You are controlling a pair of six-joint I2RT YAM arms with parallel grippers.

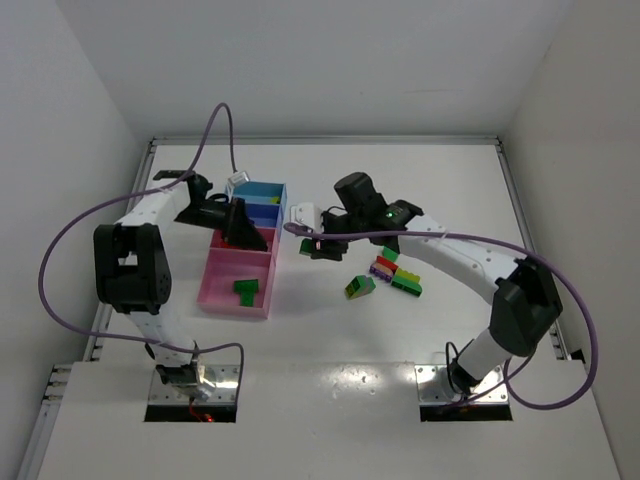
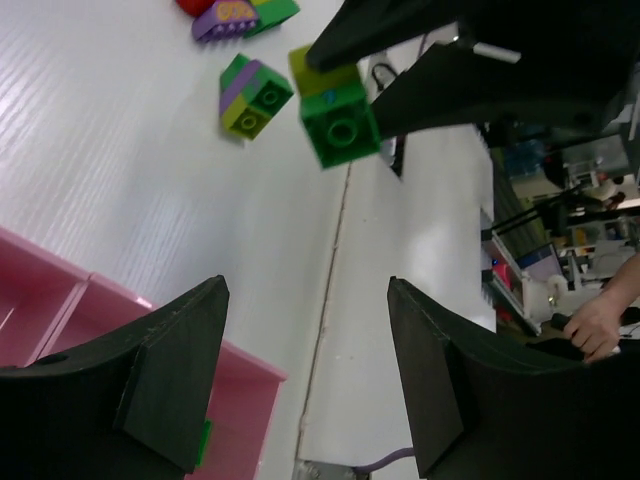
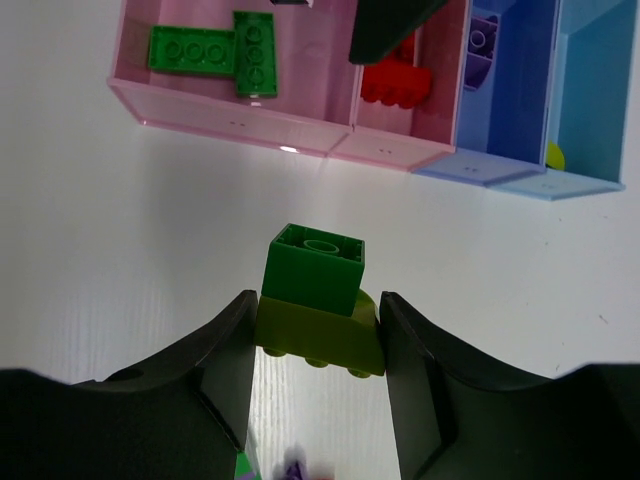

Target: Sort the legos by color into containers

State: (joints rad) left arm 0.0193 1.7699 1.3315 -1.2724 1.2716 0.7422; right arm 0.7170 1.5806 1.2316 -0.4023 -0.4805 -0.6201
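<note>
My right gripper is shut on a lime brick with a green brick stuck on it, held above the table just right of the containers. From above, this gripper is beside the tray row. The held pair also shows in the left wrist view. My left gripper is open and empty over the pink compartments. Two green bricks lie in the large pink compartment, a red one in the smaller pink one, a purple one in a blue one.
A stuck-together green, purple and lime stack and a cluster of red, purple, green and lime bricks lie on the table right of the trays. A lime piece lies in the light blue compartment. A person's hand shows beyond the table.
</note>
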